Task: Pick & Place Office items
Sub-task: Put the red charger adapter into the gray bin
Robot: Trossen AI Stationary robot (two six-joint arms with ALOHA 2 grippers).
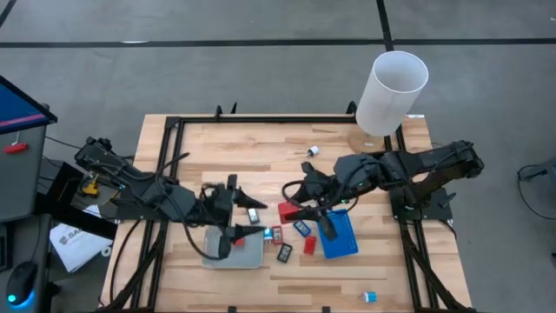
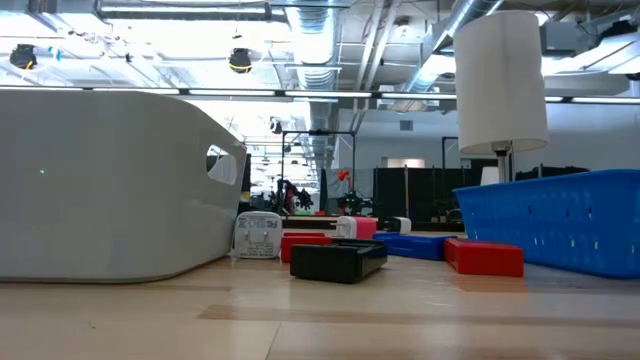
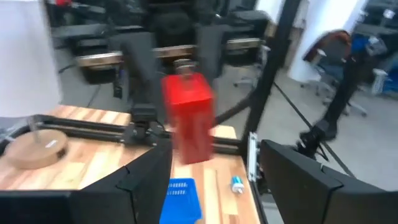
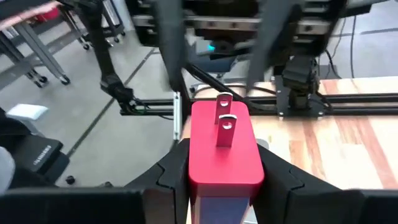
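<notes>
Gripping a red plug block [image 4: 222, 152] between its two dark fingers [image 4: 171, 171], the right gripper [image 1: 291, 211] holds it with the two metal prongs pointing away from the wrist (they stand in line on the block's end). Just beyond that claw's tip, the left gripper [image 1: 248, 215] faces it with fingers spread apart and nothing between them; in its wrist view the same red block sits ahead of the gap, clear of both fingers. Below the left claw lies the grey tray [image 1: 233, 252]; beside the right claw lies the blue tray [image 1: 343, 236]. Between the trays rest a second red block [image 1: 309, 245] and small black pieces [image 1: 284, 253], loose on the wooden table [image 1: 287, 143].
</notes>
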